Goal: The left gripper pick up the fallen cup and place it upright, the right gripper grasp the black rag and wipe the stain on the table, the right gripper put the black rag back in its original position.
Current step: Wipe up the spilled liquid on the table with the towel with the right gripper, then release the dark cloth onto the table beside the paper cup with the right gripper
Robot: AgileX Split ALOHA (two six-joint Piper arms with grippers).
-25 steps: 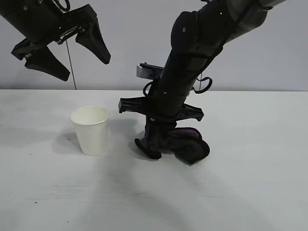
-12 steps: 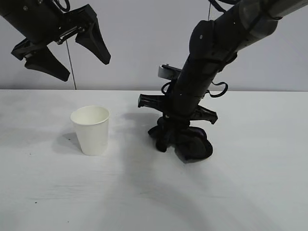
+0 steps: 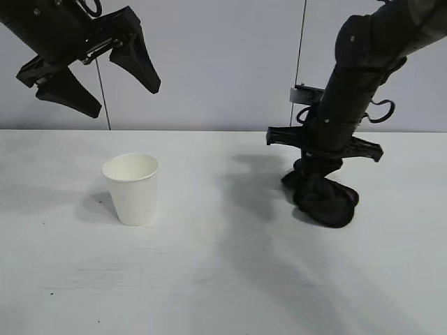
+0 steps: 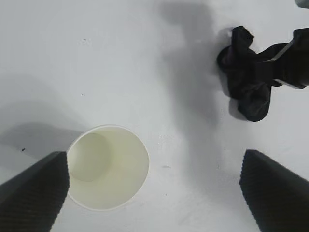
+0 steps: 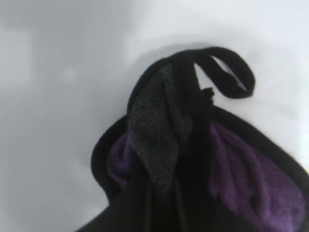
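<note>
From outside, your right gripper (image 3: 318,183) is clenched on the black rag (image 3: 325,199), which touches the worktop (image 3: 223,279) well right of the upright cup (image 3: 132,188); your left gripper (image 3: 98,73) hangs spread above. Your left wrist camera looks down into the cup (image 4: 107,166), rag (image 4: 245,79) far off. Your right wrist shows the rag (image 5: 193,169) bunched directly beneath.

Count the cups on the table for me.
1: a cup stands upright on the table's left side, below the left gripper. None seems hidden.

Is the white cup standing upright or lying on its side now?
Upright. The cup stands on its base on the table, mouth up, and looks empty inside.
</note>
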